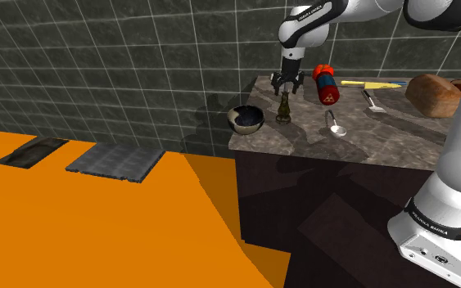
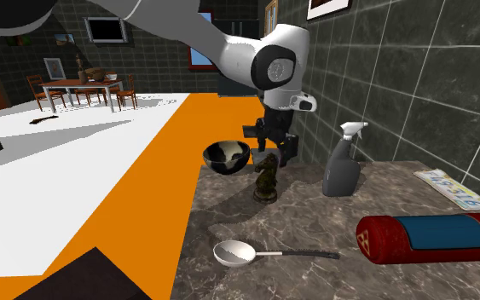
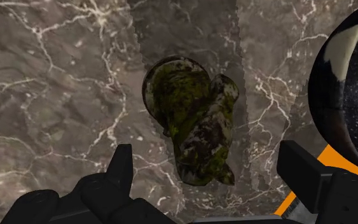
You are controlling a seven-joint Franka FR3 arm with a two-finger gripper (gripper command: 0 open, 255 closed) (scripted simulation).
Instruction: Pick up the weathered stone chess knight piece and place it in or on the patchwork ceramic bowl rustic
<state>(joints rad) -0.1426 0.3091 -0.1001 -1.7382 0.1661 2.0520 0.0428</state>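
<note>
The all-black two-finger gripper [image 3: 207, 156] hung above the piece with its fingers [image 3: 121, 167] spread wide, one on each side of it and touching nothing. Under it the mossy, green-and-brown mottled stone chess knight [image 3: 193, 121] stood upright on its round base, head uppermost, on the dark, white-veined marble counter [image 2: 383, 204]. Just beside the knight, toward the counter's corner, sat the round, glossy dark bowl [image 2: 226, 162] with cream patches, its mouth open upward. On the knight's other side stood a grey spray bottle [image 2: 342, 166], near but apart. A white spoon [image 2: 234, 252] with a dark handle lay further from the knight, and a red cylinder [image 2: 430, 239] with a blue label lay on its side well apart from it. The knight looked rigid and dense for its bulk, so it should neither give nor crush under the pads. Its pitted, weathered surface ought to offer good friction. Its shape was the awkward part: the head was lumpy and uneven, and the tall body on a small base could topple if one finger reached it first. The safest hold seemed to be low across the flatter flanks of the neck, above the base, with the fingers centred before closing. As the bowl was probably brittle, the piece called for lowering in rather than dropping.
</note>
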